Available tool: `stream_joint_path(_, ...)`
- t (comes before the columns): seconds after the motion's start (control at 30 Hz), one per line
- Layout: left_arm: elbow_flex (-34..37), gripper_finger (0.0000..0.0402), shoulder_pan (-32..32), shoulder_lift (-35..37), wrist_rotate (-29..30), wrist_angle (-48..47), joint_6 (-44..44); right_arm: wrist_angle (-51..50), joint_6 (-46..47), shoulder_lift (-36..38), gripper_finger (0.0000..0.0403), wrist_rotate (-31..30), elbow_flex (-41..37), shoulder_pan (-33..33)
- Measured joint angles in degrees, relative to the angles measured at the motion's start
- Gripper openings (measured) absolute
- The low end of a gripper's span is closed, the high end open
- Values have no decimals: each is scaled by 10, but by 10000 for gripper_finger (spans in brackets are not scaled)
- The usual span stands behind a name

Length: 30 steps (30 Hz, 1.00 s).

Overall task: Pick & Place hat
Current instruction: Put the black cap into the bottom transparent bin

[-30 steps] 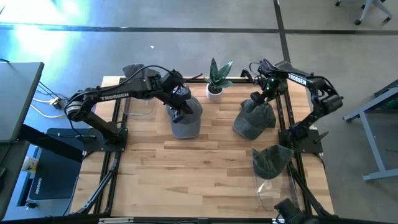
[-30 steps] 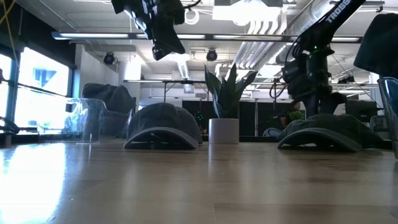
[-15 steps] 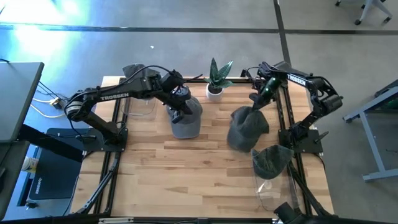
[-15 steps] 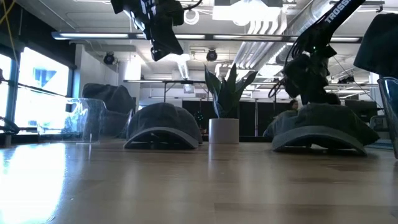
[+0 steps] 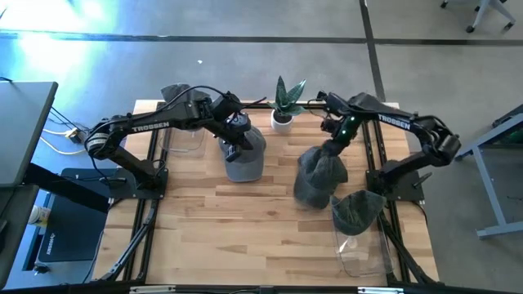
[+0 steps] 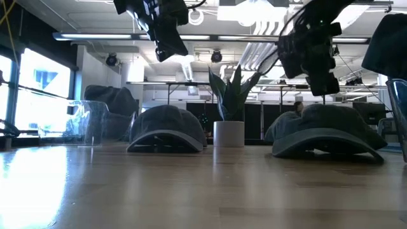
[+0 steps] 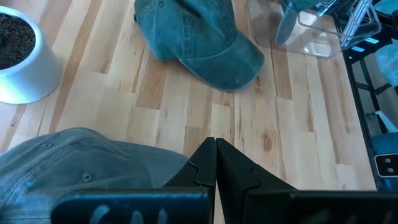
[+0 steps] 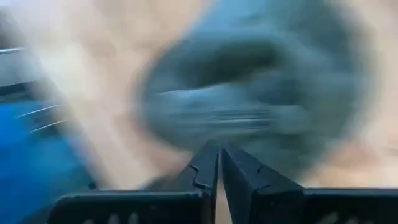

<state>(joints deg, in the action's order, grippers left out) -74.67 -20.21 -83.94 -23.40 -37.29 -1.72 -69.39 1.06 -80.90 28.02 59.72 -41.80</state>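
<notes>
The right gripper (image 5: pixel 333 140) hangs over the right half of the table (image 5: pixel 204 220), just above a dark grey-green hat (image 5: pixel 317 178) that lies flat on the wood. In the low view its fingers (image 6: pixel 321 81) end close over the crown of that hat (image 6: pixel 327 130). In the right wrist view the two dark fingers (image 8: pixel 219 169) stand pressed together with nothing between them, so the claw looks closed and empty; that view is blurred, so whether the tips brush the cloth is hard to say.

The left gripper (image 5: pixel 237 140) hovers above a second hat (image 5: pixel 243 157) near the middle of the table, its fingers (image 7: pixel 215 167) likewise drawn tight together on nothing, clear of the crown in the low view.

A small potted plant (image 5: pixel 283 104) stands at the far edge between the two arms. A third hat (image 5: pixel 357 210) sits on a clear stand (image 5: pixel 359 249) by the right near edge, and a fourth hat (image 5: pixel 174 95) rests on another clear stand (image 5: pixel 187 137) at the far left corner.
</notes>
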Motion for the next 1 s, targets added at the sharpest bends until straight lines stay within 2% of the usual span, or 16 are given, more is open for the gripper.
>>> stream_joint_path(0.07,0,0,0,0,0,0,0,3,43,6,8,-85,0,3)
stream_joint_path(0.1,0,0,0,0,-1,-1,0,2,51,8,8,-90,0,-6)
stream_joint_path(0.23,0,0,0,0,-25,-1,0,-5,51,10,46,-47,0,-51)
stream_joint_path(0.4,0,0,1,0,-40,-1,19,16,7,11,159,-23,-23,-93)
stream_joint_path(0.5,0,0,7,0,-41,-1,37,62,-8,11,230,37,-70,-98)
stream_joint_path(0.63,0,0,24,0,-42,7,67,137,-13,10,288,90,-133,-97)
stream_joint_path(0.83,0,0,53,0,-42,48,84,193,-26,10,286,161,-182,-65)
stream_joint_path(1.0,0,0,57,0,-40,86,123,207,-39,10,230,190,-186,-5)
